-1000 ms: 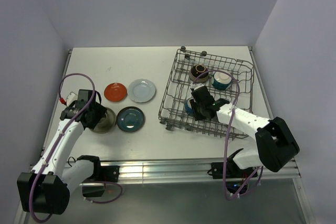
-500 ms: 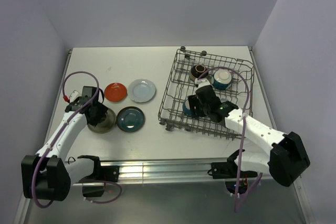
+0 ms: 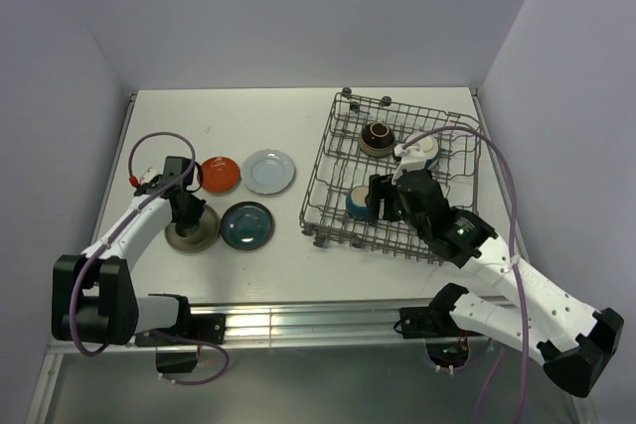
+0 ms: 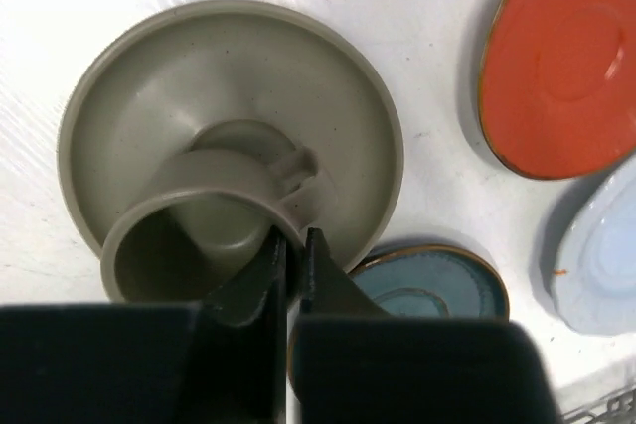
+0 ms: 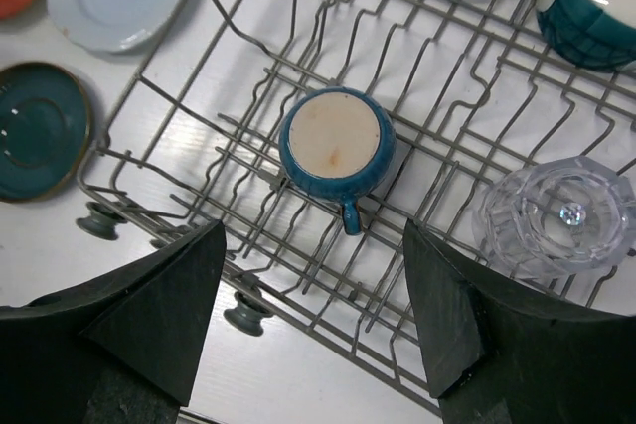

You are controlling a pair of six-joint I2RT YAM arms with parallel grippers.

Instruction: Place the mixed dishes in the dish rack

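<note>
While the grey cup (image 4: pixel 189 235) stands on its grey saucer (image 4: pixel 149 76) at the left of the table (image 3: pixel 179 126), its wall beside the handle is pinched between the near-closed jaws of the left gripper (image 4: pixel 293 245). A straight upward lift is advised, so that the saucer is not dragged against the teal plate (image 4: pixel 427 280) just beside it.

The right gripper (image 5: pixel 313 245) is held wide and empty above the rack (image 3: pixel 323 159). In the rack are found a brown bowl (image 3: pixel 377 137), a cream and teal bowl (image 3: pixel 419 153), an upturned teal cup (image 5: pixel 336 141) and a clear glass (image 5: pixel 556 215). A red plate (image 4: pixel 561 62) and a pale blue plate (image 4: pixel 596 255) are seen on the table.
</note>
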